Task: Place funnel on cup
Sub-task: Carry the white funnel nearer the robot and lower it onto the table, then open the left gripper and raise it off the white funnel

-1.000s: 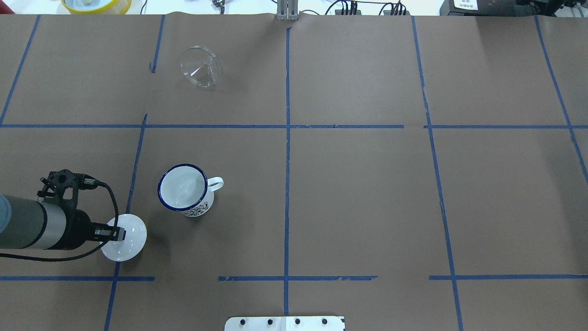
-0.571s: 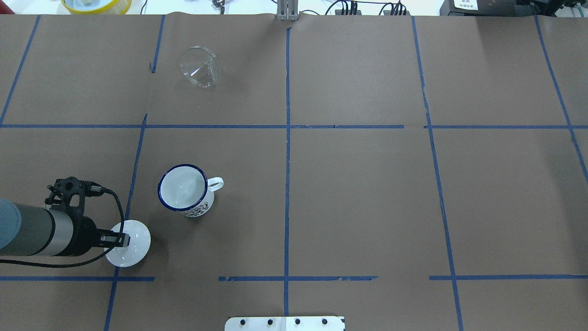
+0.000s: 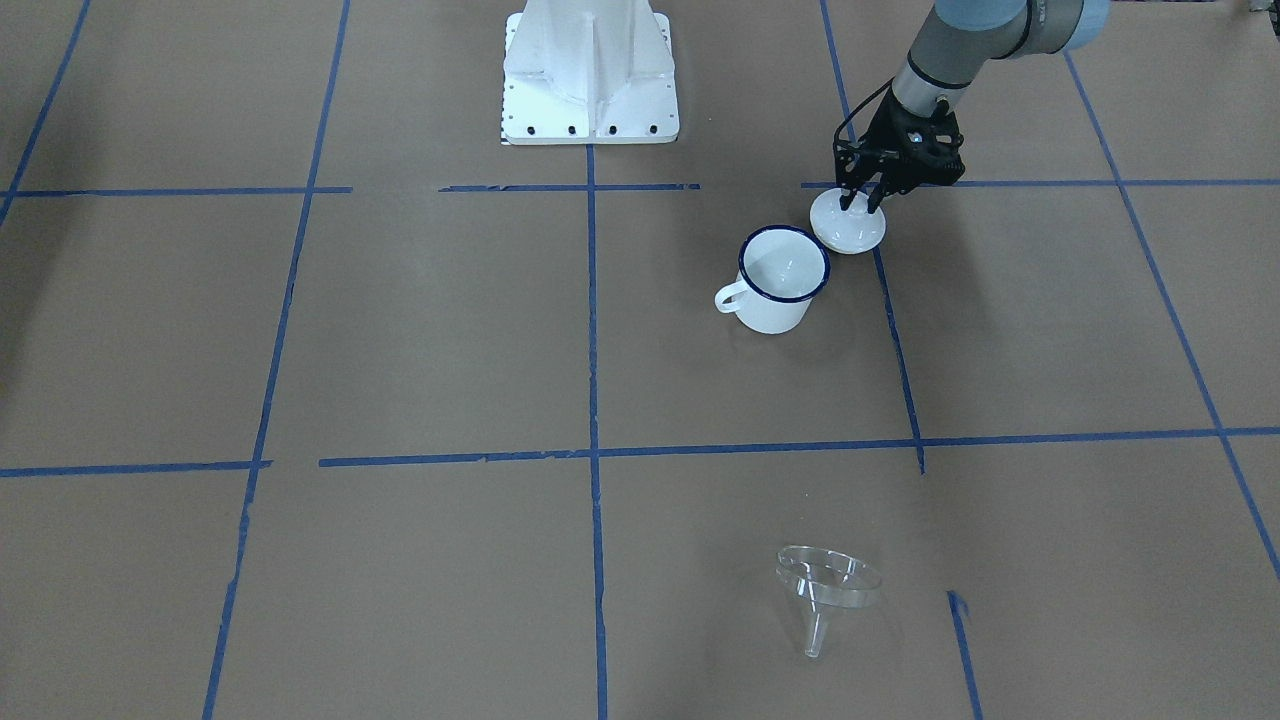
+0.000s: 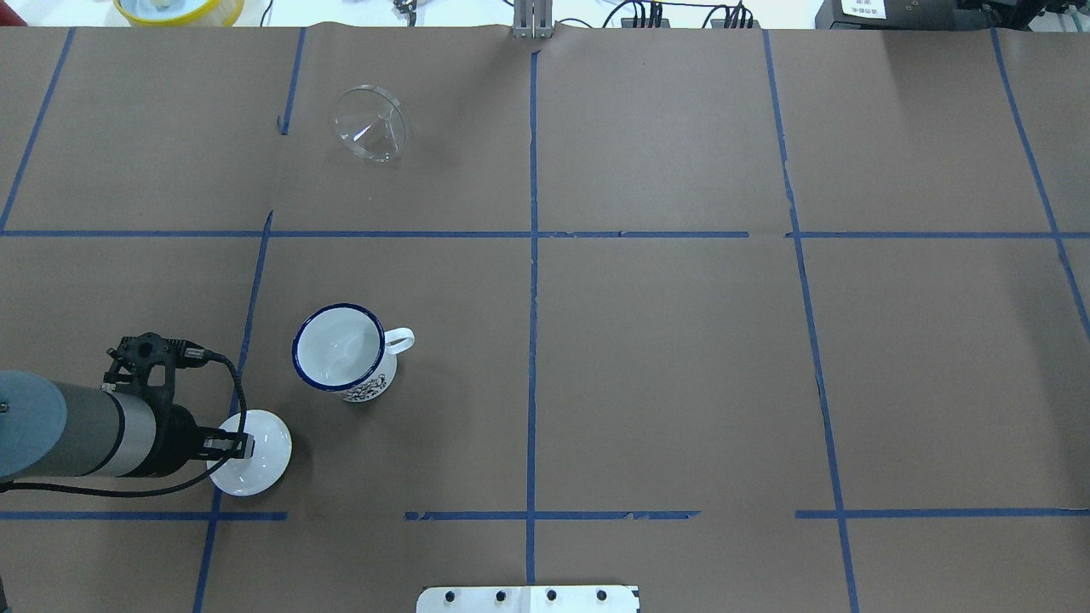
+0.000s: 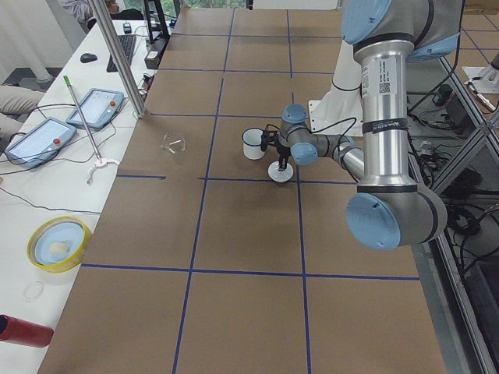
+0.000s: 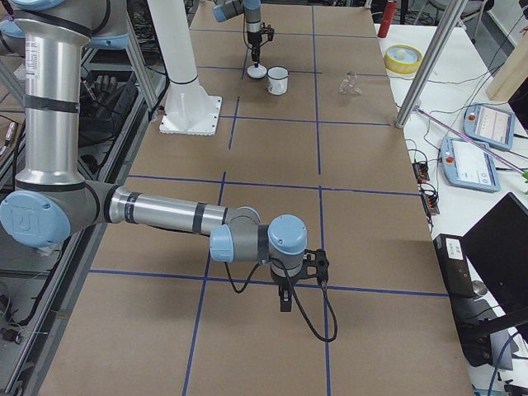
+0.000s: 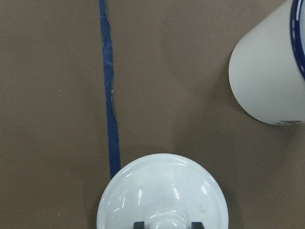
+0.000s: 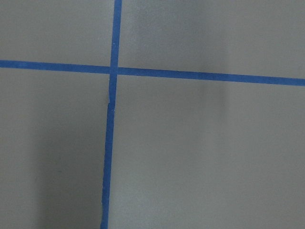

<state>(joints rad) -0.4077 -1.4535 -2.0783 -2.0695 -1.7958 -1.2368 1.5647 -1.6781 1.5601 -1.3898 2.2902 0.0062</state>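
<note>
The clear funnel [image 4: 370, 123] lies on its side at the far left of the table, also in the front-facing view [image 3: 828, 585]. The white cup [image 4: 339, 349] with a dark blue rim stands upright and empty, handle to the right; it also shows in the front-facing view [image 3: 780, 275] and the left wrist view [image 7: 271, 76]. My left gripper [image 4: 241, 444] is shut on the knob of a white domed lid [image 4: 264, 464], held low beside the cup and apart from it [image 7: 162, 191]. My right gripper [image 6: 285, 305] shows only in the exterior right view; I cannot tell whether it is open or shut.
Brown paper with blue tape lines [image 4: 532, 255] covers the table. The robot's white base [image 3: 590, 70] stands at the near edge. A yellow-rimmed bowl [image 4: 179, 8] and cables lie beyond the far edge. Control tablets [image 5: 39, 140] sit on the side bench.
My left gripper has moved right and nearer to the robot with the lid in it. The cup and funnel have not moved.
</note>
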